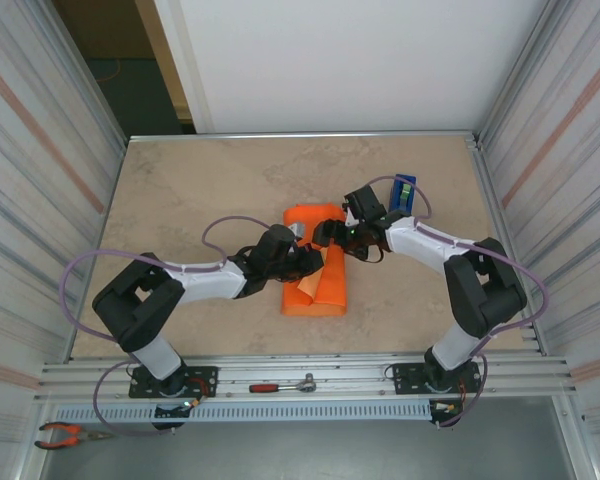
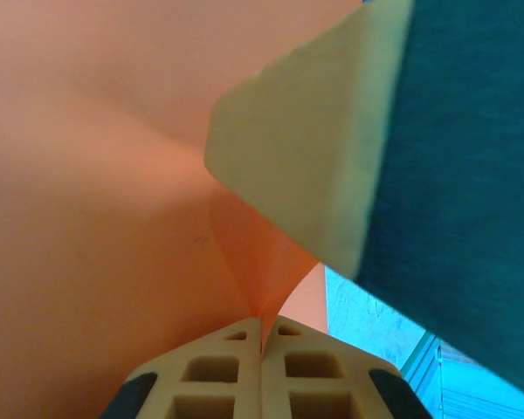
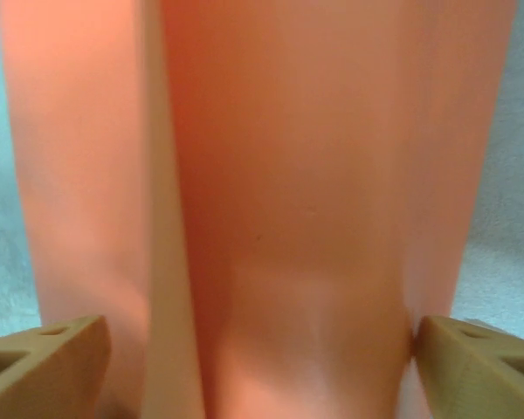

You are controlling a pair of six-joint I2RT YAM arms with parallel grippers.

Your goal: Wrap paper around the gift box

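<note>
The orange paper (image 1: 318,285) lies folded into a long bundle in the middle of the table; the gift box is hidden, presumably inside it. My left gripper (image 1: 308,262) reaches in from the left and is shut on a raised fold of the paper (image 2: 105,218), pinched between its pale fingertips (image 2: 264,327). My right gripper (image 1: 330,233) comes in from the right over the bundle's far half. It is open, its fingers (image 3: 48,362) spread to either side of the paper (image 3: 288,192). The right gripper's pale pad (image 2: 306,148) shows close above the left gripper's pinch.
A blue tape dispenser (image 1: 403,193) stands behind the right arm's wrist. A red-handled tool (image 1: 280,385) lies on the front rail, and orange pliers (image 1: 68,434) lie at the near left corner. Striped, curtain-like walls close both sides.
</note>
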